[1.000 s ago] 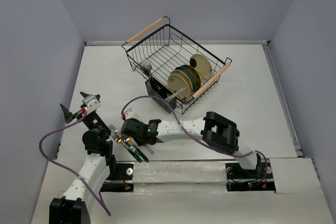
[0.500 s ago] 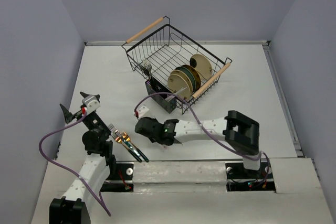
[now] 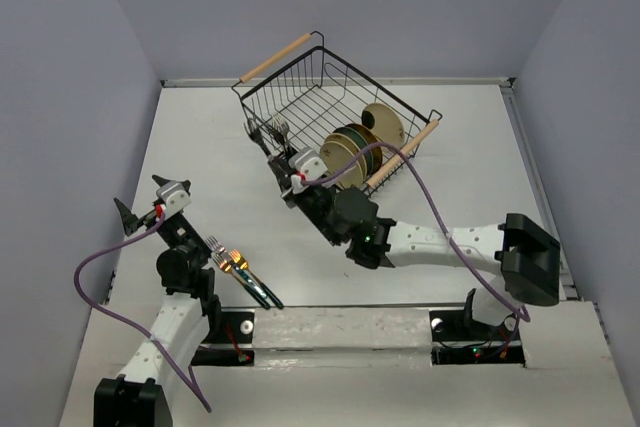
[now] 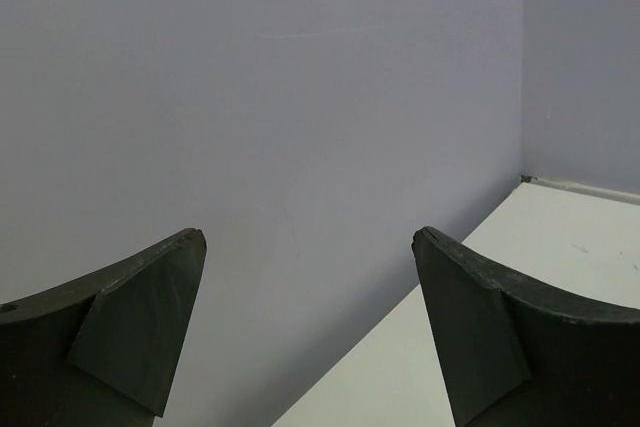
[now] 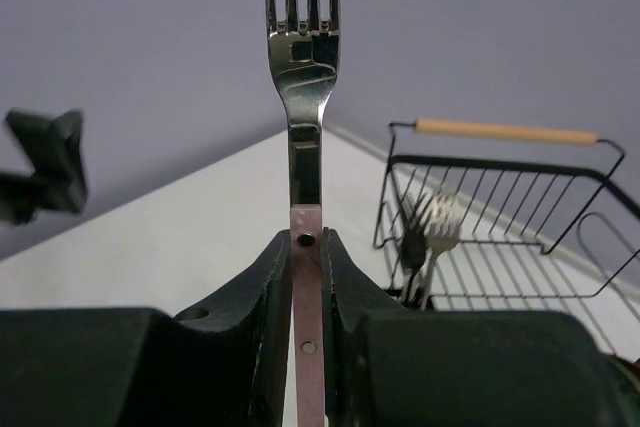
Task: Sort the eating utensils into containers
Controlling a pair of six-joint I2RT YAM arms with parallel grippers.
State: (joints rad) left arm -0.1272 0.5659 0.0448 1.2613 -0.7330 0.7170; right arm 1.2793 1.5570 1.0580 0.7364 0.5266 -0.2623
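My right gripper [image 3: 285, 169] is shut on a fork with a pink handle and silver head [image 5: 305, 147], held upright with the tines up; in the top view its head [image 3: 254, 133] shows left of the wire basket. Two forks [image 5: 430, 232] stand upright just inside the basket corner [image 3: 280, 131]. The black caddy that holds them is hidden behind my right gripper. Forks with gold heads and dark or teal handles [image 3: 243, 274] lie on the table near the front. My left gripper [image 3: 140, 199] is open and empty, raised at the left wall [image 4: 310, 237].
The black wire basket [image 3: 300, 97] with wooden handles stands at the back and holds upright plates [image 3: 355, 147]. It also shows in the right wrist view [image 5: 500, 162]. My right arm's cable [image 3: 420, 177] arcs over the table beside the basket.
My right gripper has lifted the pink-handled fork from the group at the front and carried it back and right to the basket corner. The left arm has not moved.
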